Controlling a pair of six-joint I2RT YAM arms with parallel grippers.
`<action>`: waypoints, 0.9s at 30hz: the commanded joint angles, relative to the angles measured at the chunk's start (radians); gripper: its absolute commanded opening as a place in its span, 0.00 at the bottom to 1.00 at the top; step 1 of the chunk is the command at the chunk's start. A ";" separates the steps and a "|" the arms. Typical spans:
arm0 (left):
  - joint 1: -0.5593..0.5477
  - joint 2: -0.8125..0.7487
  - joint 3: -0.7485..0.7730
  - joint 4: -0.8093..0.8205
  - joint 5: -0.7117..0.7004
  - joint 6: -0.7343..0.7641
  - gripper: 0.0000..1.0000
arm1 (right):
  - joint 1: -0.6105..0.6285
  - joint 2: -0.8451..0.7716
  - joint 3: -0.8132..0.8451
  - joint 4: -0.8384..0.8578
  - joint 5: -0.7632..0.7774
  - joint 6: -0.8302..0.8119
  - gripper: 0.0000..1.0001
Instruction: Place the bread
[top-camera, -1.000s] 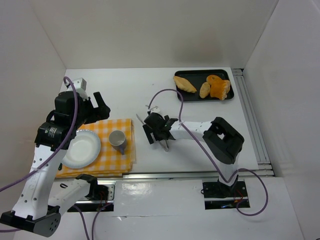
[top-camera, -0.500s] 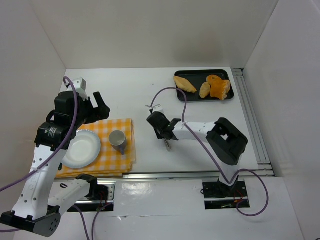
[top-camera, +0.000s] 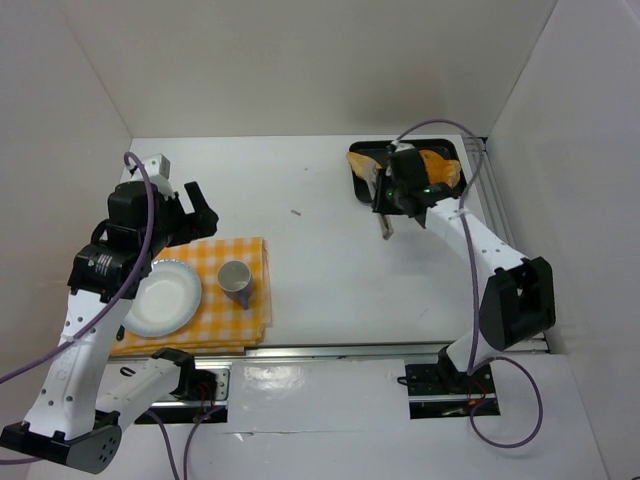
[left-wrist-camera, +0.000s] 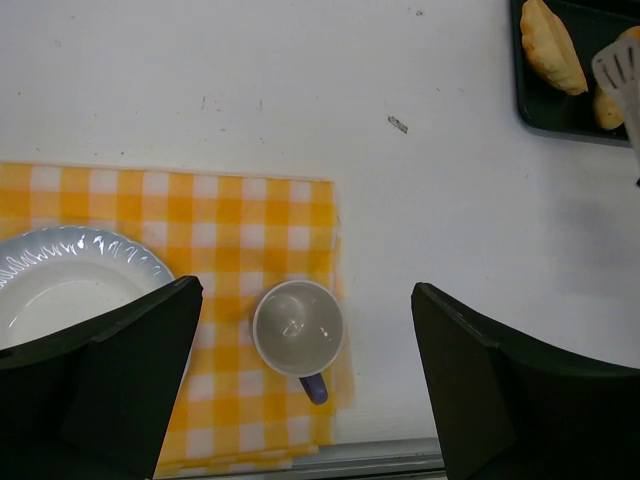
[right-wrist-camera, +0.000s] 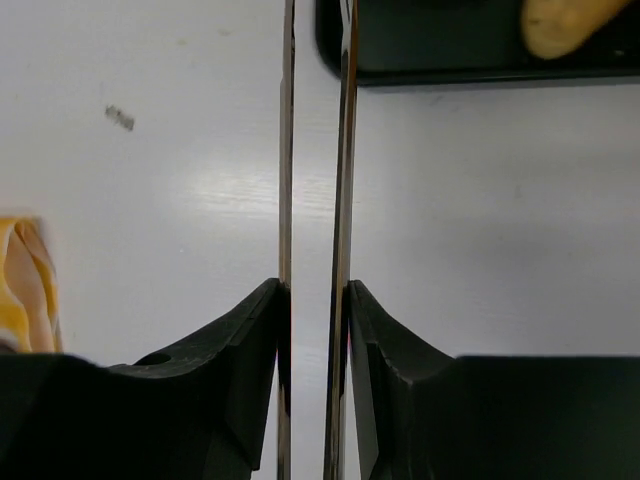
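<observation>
Several pieces of bread (top-camera: 371, 166) lie on a black tray (top-camera: 455, 147) at the back right; the left wrist view shows two pieces (left-wrist-camera: 553, 45). My right gripper (top-camera: 386, 205) is shut on metal tongs (right-wrist-camera: 343, 150), its fingers (right-wrist-camera: 240, 340) pressing the two thin arms. The tongs point at the tray's near edge (right-wrist-camera: 450, 60), close to a piece of bread (right-wrist-camera: 570, 25). Their slotted tip (left-wrist-camera: 620, 68) hangs over the tray. My left gripper (left-wrist-camera: 310, 390) stands open high above the checked cloth, holding nothing.
A yellow checked cloth (top-camera: 215, 318) at the front left carries a white plate (top-camera: 160, 297) and a grey cup (top-camera: 236, 277) with a blue handle. A small dark speck (top-camera: 297, 211) lies mid-table. A metal rail (top-camera: 505, 240) runs along the right edge.
My right arm has swung from the middle of the table to the tray at the back right, carrying the tongs, and its jaws have closed on them. The left arm has not moved.
</observation>
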 joint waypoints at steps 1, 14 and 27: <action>0.006 0.000 0.036 0.022 0.005 0.023 1.00 | -0.123 -0.048 -0.015 -0.038 -0.167 0.007 0.39; 0.006 0.009 0.027 0.032 0.025 0.032 1.00 | -0.364 -0.050 -0.037 0.028 -0.334 0.113 0.47; 0.006 0.029 0.018 0.050 0.045 0.023 1.00 | -0.332 -0.152 -0.136 -0.005 -0.080 0.167 0.48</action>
